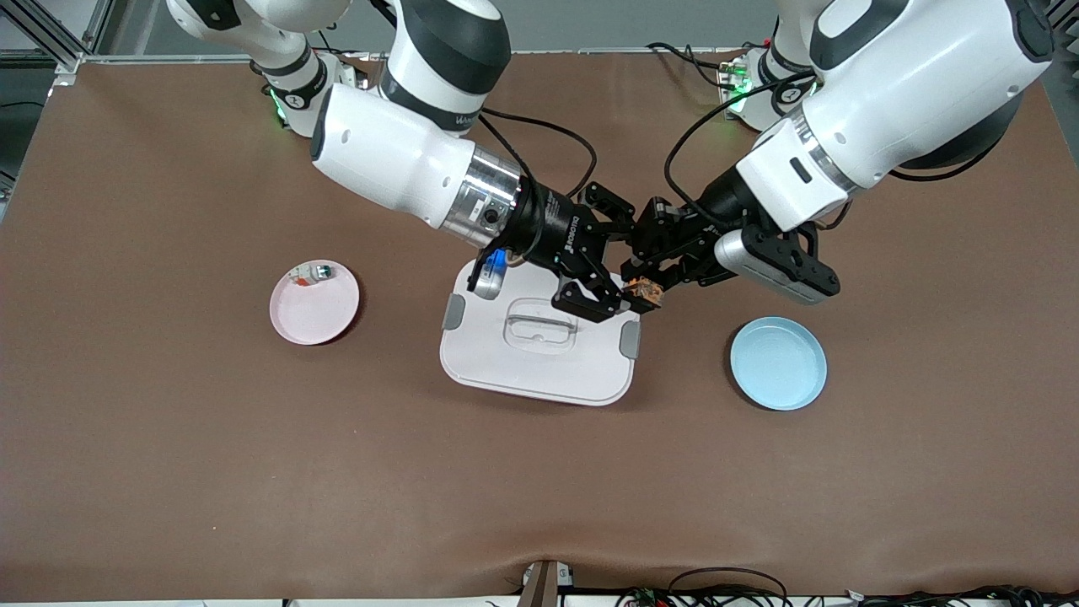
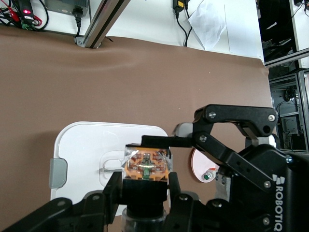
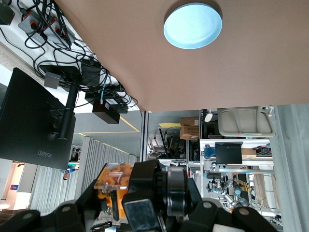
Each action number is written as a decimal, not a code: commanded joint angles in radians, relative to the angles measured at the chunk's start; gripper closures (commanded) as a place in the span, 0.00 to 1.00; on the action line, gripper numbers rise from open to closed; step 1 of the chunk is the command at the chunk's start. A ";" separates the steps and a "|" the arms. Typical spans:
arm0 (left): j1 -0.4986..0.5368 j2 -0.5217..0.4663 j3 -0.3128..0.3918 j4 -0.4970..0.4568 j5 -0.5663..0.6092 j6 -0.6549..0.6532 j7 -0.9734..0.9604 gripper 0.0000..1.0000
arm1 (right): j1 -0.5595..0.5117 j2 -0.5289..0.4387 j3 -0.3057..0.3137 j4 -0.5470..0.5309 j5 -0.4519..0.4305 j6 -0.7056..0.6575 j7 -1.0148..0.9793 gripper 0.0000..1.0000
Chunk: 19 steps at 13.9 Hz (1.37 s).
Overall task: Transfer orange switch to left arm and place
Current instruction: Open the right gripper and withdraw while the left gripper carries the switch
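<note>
The orange switch (image 1: 645,291), a tiny black block with orange parts, hangs in the air over the edge of the white box (image 1: 539,354) toward the left arm's end. My right gripper (image 1: 630,287) reaches across over the box lid and its fingers close on the switch's ends. My left gripper (image 1: 656,280) meets it from the left arm's end and is shut on the switch's black body. In the left wrist view the switch (image 2: 146,164) sits between my left gripper's (image 2: 145,188) fingers, with a right finger (image 2: 164,140) against it. It also shows in the right wrist view (image 3: 112,186).
A pink plate (image 1: 316,319) holding a small white-grey part with a green top (image 1: 320,271) lies toward the right arm's end. A blue plate (image 1: 777,362) lies bare toward the left arm's end. The box has grey side latches (image 1: 630,340).
</note>
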 commanded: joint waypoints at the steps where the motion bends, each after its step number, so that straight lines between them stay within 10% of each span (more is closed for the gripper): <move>1: -0.003 0.008 0.005 0.008 -0.005 0.000 0.001 1.00 | 0.005 0.016 -0.004 0.041 0.016 0.007 0.013 1.00; 2: -0.003 0.008 0.004 0.008 -0.005 -0.003 0.001 1.00 | 0.005 0.016 -0.004 0.041 0.016 0.008 0.013 1.00; 3: -0.002 0.008 0.004 0.006 -0.004 -0.004 0.003 1.00 | 0.005 0.016 -0.004 0.041 0.016 0.010 0.014 0.67; 4: -0.003 0.008 0.005 0.006 -0.002 -0.006 0.003 1.00 | 0.005 0.016 -0.006 0.041 0.016 0.010 0.014 0.01; 10: -0.005 0.015 0.005 -0.006 0.009 -0.012 0.031 1.00 | -0.012 0.013 -0.015 0.041 0.011 -0.010 0.000 0.00; 19: 0.056 0.011 0.007 -0.146 0.217 -0.124 0.156 1.00 | -0.184 -0.024 -0.016 0.041 0.006 -0.453 -0.193 0.00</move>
